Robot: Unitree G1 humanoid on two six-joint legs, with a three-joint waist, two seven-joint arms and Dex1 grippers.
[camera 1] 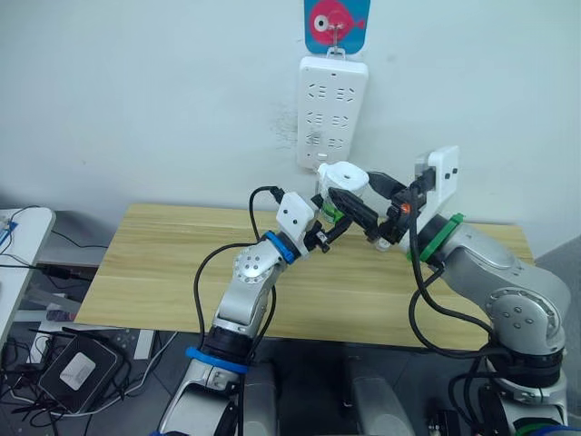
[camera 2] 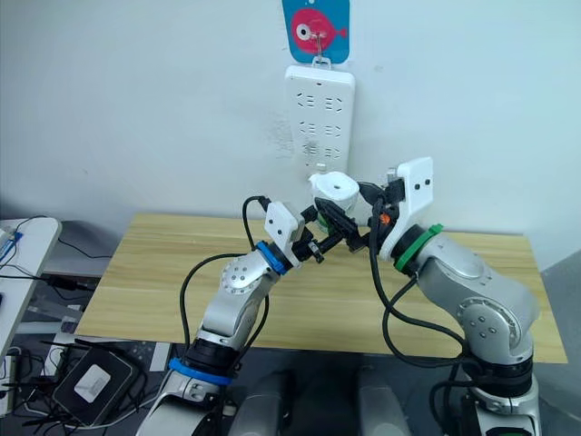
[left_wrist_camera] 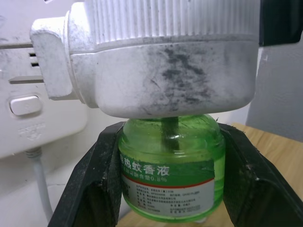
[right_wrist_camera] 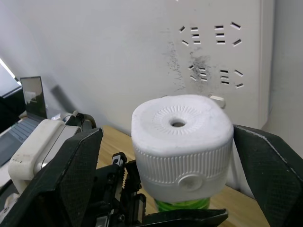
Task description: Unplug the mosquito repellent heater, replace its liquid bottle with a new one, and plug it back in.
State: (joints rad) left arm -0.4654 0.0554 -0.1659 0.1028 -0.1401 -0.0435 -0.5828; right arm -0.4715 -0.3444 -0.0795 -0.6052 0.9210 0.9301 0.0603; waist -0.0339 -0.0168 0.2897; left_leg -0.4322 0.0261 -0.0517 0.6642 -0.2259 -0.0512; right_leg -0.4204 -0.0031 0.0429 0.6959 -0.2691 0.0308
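The mosquito repellent heater (camera 1: pixel 344 176) is held in the air below and in front of the wall-hung power strip (camera 1: pixel 332 109), above the back of the counter (camera 1: pixel 163 263), its prongs clear of the slots. The left claw (left_wrist_camera: pixel 170 189) is gripping the green liquid bottle (left_wrist_camera: pixel 171 168) under the heater, fingers pressed on both sides. The right claw (right_wrist_camera: pixel 182 161) is flanking the white body with its fingers spread wide (touching or not, I cannot tell). A twist or pull on the bottle risks dragging the unsteadied heater askew.
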